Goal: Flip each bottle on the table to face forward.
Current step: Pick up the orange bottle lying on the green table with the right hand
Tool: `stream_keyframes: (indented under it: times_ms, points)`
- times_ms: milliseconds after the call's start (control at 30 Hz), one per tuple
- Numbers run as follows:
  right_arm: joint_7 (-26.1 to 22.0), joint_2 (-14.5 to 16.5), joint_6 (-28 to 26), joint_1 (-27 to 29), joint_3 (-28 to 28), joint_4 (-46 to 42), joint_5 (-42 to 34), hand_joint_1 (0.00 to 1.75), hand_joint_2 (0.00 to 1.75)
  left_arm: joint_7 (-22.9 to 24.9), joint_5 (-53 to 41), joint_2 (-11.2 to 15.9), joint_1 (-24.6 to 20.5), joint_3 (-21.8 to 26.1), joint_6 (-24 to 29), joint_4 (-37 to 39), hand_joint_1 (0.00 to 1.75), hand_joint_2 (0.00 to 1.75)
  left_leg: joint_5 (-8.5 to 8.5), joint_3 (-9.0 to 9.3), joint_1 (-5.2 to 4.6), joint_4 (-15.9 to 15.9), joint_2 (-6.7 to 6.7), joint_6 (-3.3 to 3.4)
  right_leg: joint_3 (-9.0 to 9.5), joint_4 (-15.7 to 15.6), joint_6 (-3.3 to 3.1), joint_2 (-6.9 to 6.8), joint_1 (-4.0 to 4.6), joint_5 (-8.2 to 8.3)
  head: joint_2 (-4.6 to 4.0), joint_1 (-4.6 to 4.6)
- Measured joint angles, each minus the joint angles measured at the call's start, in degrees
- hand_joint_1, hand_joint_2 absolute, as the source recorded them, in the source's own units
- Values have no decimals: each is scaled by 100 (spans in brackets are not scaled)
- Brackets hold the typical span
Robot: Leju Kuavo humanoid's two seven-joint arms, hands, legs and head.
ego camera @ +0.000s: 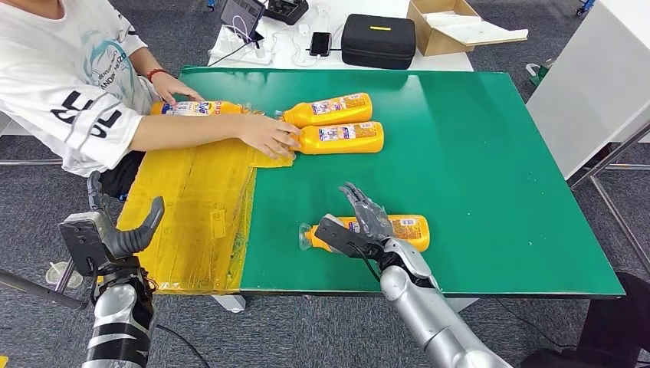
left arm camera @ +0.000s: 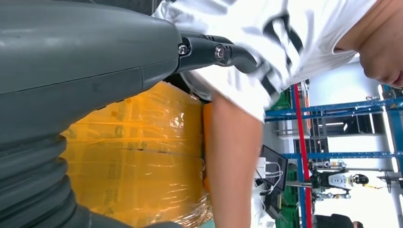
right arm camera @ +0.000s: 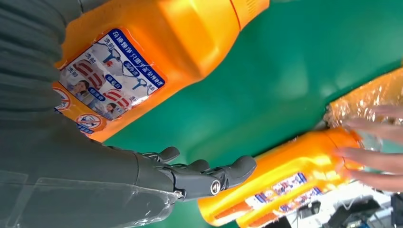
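Bottles of orange plastic lie on their sides on the green table (ego camera: 498, 153). The nearest bottle (ego camera: 406, 228) rests close to the front edge, its long axis running across the table, the cap end pointing to the robot's left and the base to the right, a printed label facing up. The right hand (ego camera: 359, 224) hovers over this bottle's middle with its fingers spread and reaching forward; in the right wrist view the fingers (right arm camera: 204, 175) stand clear above the green surface and grasp nothing, the bottle (right arm camera: 157, 52) lying just beside the palm. Whether any part of the hand touches the bottle cannot be told. Its label (right arm camera: 111, 71) carries Chinese characters and small pictures, too small to read.

Farther back, two more bottles (ego camera: 331, 110) (ego camera: 341, 138) lie side by side, touching, caps to the left. A person's hand (ego camera: 268, 136) rests on their cap ends. A fourth bottle (ego camera: 201, 108) lies under the person's other hand, by a yellow plastic-wrapped pack (ego camera: 192, 222).

The left hand (ego camera: 115, 239) is raised off the table's left front corner, its fingers hidden, its thumb extended and nothing visibly in it.
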Motion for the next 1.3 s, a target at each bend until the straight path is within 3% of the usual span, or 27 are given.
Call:
stream_keyframes:
  times_ms: [433,800,1000,1300]
  points:
    - [-26,-159,526,-240,218,246,9,0,175,1,-94,-31,-41,-142,95,245,0,175,1,3,0,1,0,0,1,0,0,0,0,1,0,0]
    - [-123,-915,1274,-432,573,9,-262,0,175,2,-34,-29,-94,-237,84,416,0,175,0,-2,-6,2,-2,2,1,0,1,-1,-5,1,0,0]
    - [-131,-1238,1248,-375,748,-424,-436,0,175,2,-22,-30,-95,-254,88,427,0,175,-1,-1,-5,2,0,2,-1,0,1,0,-4,1,0,-1]
    - [-130,-1292,1209,-326,795,-562,-443,0,175,2,-22,-32,-97,-272,93,427,0,175,-1,-2,-4,2,0,2,-2,0,1,0,-3,1,0,-1]
